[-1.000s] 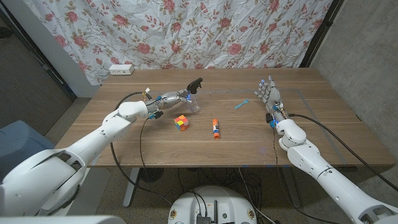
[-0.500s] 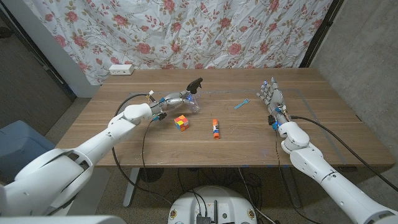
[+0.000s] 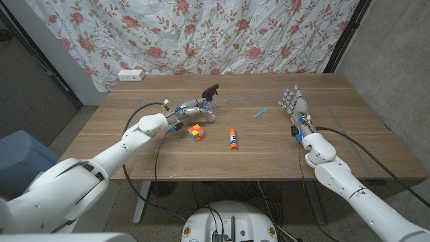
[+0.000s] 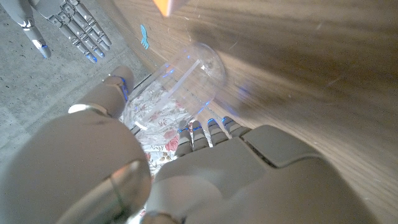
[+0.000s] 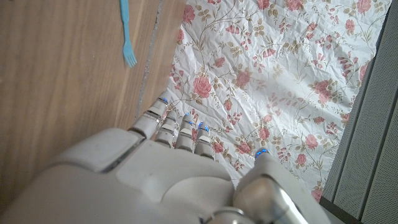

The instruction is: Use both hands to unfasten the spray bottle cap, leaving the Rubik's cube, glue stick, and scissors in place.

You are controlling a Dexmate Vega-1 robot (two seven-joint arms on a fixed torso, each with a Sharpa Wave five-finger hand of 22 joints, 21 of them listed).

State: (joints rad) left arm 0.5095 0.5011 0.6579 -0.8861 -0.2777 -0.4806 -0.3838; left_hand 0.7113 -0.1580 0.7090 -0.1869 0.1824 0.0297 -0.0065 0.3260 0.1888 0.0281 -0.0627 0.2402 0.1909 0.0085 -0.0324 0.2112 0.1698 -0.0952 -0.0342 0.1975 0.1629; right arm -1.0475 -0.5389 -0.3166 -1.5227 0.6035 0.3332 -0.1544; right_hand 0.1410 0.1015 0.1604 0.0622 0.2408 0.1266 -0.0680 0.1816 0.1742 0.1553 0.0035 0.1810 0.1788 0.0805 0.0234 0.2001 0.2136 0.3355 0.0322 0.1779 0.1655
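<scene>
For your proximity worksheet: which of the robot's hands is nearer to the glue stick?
Left. The left hand is open at the spray bottle, just beyond the Rubik's cube from the glue stick. The right hand stands farther off, past the stick's other side.

The table (image 3: 134, 151) is brown wood with a visible grain. The bottle (image 3: 200, 107) is clear, with a black cap (image 3: 212, 89). The cube (image 3: 195, 132) shows red, orange, yellow and green squares. The glue stick (image 3: 232, 139) is white and dark in the middle, with orange ends. The fork is light blue. Both hands, left (image 3: 180, 109) and right (image 3: 293, 104), are grey with blue marks on the fingers; the arms are white. The curtain (image 3: 201, 33) behind is white with red roses and green leaves. A white power strip (image 3: 131, 74) lies at the far edge.
</scene>
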